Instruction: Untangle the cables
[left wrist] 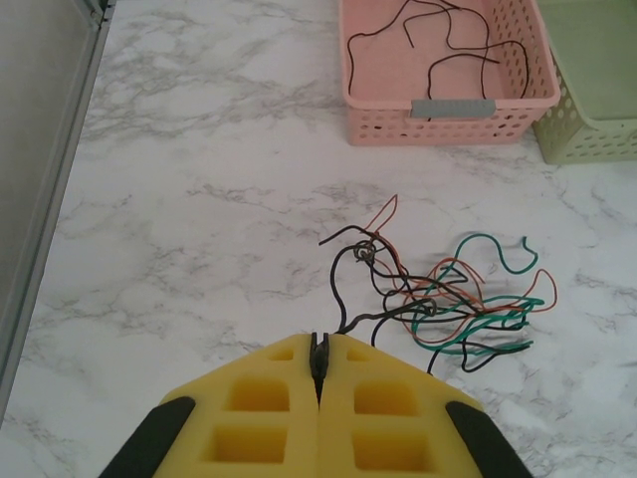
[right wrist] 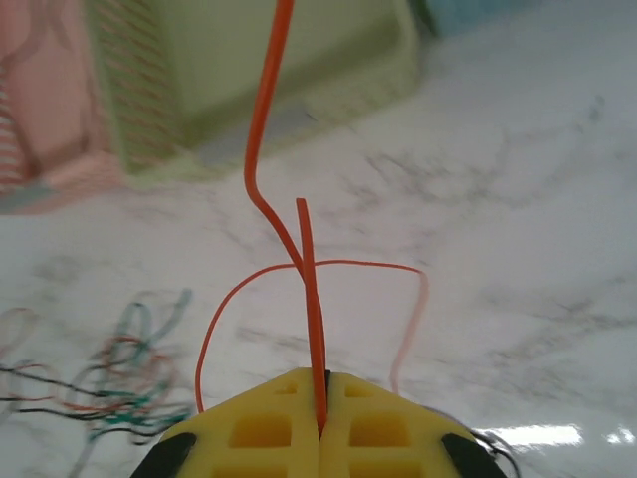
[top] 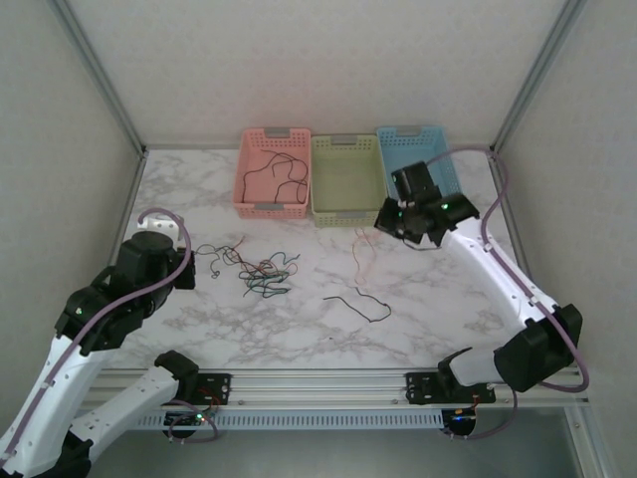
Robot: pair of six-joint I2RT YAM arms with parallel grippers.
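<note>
Baskets (top: 345,142) at the back — cable tangle (top: 261,271) before them, lone cable (top: 358,304) rightward.

White grey-veined marble table (top: 448,299), pink basket (top: 289,211) with black cables (top: 284,169), pale green basket (top: 343,216) and blue basket (top: 448,149) right of it, orange cable (right wrist: 261,129), black-red-green cable tangle (left wrist: 448,299).

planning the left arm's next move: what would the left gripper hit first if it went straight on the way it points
Likely the left edge of the cable tangle, just ahead of the left gripper; past it, bare table, then the pink basket. Its height is unclear.
</note>
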